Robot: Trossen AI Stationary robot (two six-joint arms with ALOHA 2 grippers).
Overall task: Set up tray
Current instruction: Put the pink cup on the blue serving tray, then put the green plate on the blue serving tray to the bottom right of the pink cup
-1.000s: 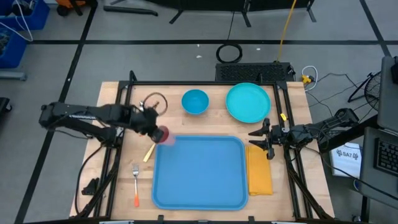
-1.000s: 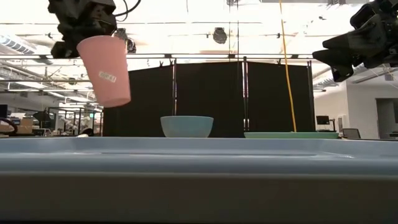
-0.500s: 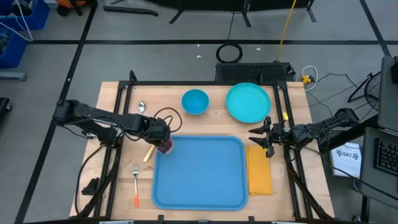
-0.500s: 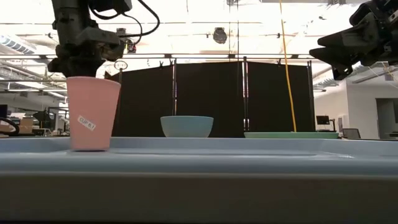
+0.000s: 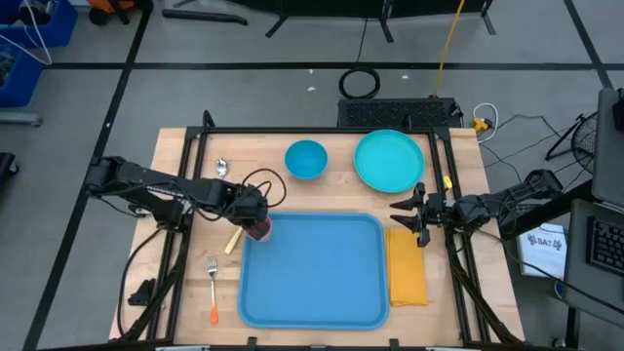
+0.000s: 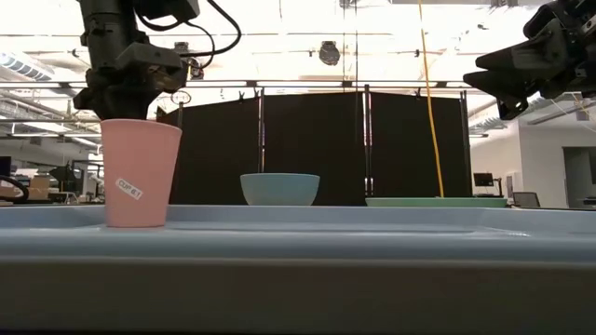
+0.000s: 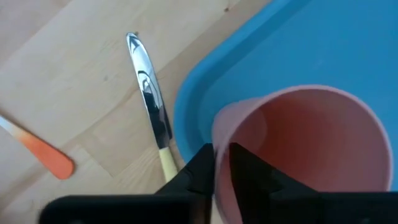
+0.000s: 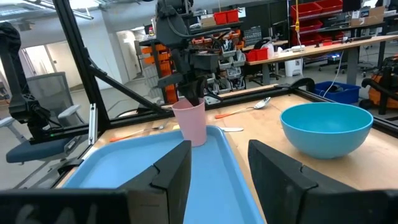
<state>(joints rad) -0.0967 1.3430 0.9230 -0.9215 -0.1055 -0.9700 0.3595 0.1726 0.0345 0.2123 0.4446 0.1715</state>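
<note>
At the left of the high view, a fork and a knife lie on the worktop beside the tray, which fills the lower centre. The left tool stands over the pink cup, now set upright in the tray's upper-left corner; its fingers straddle the cup wall, and whether they have let go cannot be told. Risk: if the tool rises while one finger drags on the rim, the light cup may tip or slide over the tray's edge. A second ago the cup hung tilted in the air; half a second ago it already rested on the tray. At centre stand a blue bowl and a teal plate. At right, the right tool hovers with fingers apart over the yellow napkin, unmoved.
</note>
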